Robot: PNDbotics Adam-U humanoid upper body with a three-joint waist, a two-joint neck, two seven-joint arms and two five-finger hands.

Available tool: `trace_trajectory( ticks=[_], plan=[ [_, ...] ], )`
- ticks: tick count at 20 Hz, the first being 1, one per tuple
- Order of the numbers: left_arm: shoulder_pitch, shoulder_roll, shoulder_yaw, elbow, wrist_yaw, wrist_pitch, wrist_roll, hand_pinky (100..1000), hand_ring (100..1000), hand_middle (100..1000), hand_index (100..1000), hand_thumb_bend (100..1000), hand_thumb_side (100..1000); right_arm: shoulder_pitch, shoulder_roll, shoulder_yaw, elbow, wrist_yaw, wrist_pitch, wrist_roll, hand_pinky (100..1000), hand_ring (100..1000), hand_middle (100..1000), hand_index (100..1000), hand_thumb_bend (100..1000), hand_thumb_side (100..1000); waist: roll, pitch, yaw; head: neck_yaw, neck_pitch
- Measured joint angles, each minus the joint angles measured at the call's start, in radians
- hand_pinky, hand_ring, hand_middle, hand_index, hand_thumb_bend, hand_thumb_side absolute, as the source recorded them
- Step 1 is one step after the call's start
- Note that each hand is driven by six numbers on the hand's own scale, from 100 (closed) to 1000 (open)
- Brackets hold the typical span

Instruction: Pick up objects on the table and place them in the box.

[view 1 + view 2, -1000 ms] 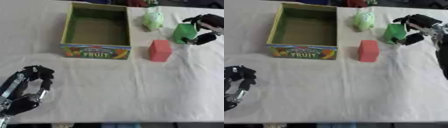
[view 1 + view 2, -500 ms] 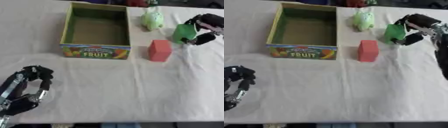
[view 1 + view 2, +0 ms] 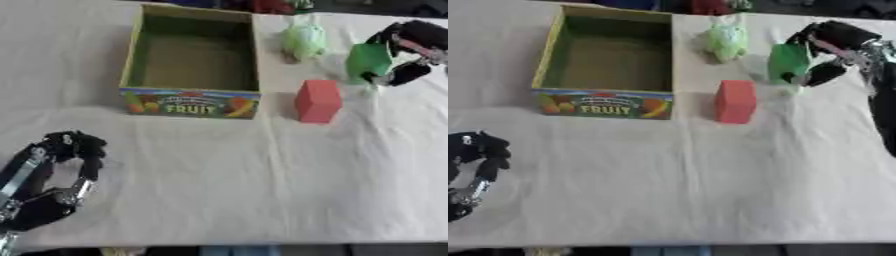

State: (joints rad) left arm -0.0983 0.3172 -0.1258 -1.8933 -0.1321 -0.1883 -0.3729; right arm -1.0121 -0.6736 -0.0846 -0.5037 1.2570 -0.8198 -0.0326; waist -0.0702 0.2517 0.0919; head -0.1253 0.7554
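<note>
My right hand (image 3: 411,52) is at the far right of the table, its fingers and thumb curled round a dark green block (image 3: 367,61) that looks slightly raised off the cloth. To its left a red block (image 3: 318,100) stands upright. A pale green toy (image 3: 304,40) lies further back, beside the box. The open cardboard box (image 3: 192,102) with FRUIT on its front has nothing inside that I can see. In the lower left corner my left hand (image 3: 54,175) is held above the table with its fingers curled, holding nothing.
A white cloth (image 3: 262,190) covers the table. Dark and red things (image 3: 267,6) lie along the far edge behind the box. The front half of the cloth is bare between my two hands.
My right hand with the green block has risen slightly and tilted it a little. My left hand has not moved.
</note>
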Motion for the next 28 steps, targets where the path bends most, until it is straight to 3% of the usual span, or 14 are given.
trace_trajectory(
  ticks=[11,20,28],
  plan=[
    [0.000,0.009,0.000,0.000,0.004,0.000,0.000,595,534,552,736,100,394,-0.099,0.011,0.030,-0.133,-0.194,-0.082,0.102,458,405,408,676,100,366,-0.010,-0.015,-0.012,-0.001,-0.001],
    [0.000,0.009,-0.007,0.001,0.012,0.001,-0.010,595,534,553,735,100,394,-0.178,0.118,0.078,-0.226,-0.356,-0.085,0.246,466,405,407,675,100,336,-0.011,-0.022,-0.007,-0.021,-0.002],
    [-0.002,0.009,-0.021,0.006,0.019,0.000,-0.028,595,534,554,734,100,396,-0.205,0.216,0.085,-0.230,-0.395,-0.057,0.312,484,417,415,687,100,320,-0.011,-0.031,0.022,-0.053,-0.002]
  ],
)
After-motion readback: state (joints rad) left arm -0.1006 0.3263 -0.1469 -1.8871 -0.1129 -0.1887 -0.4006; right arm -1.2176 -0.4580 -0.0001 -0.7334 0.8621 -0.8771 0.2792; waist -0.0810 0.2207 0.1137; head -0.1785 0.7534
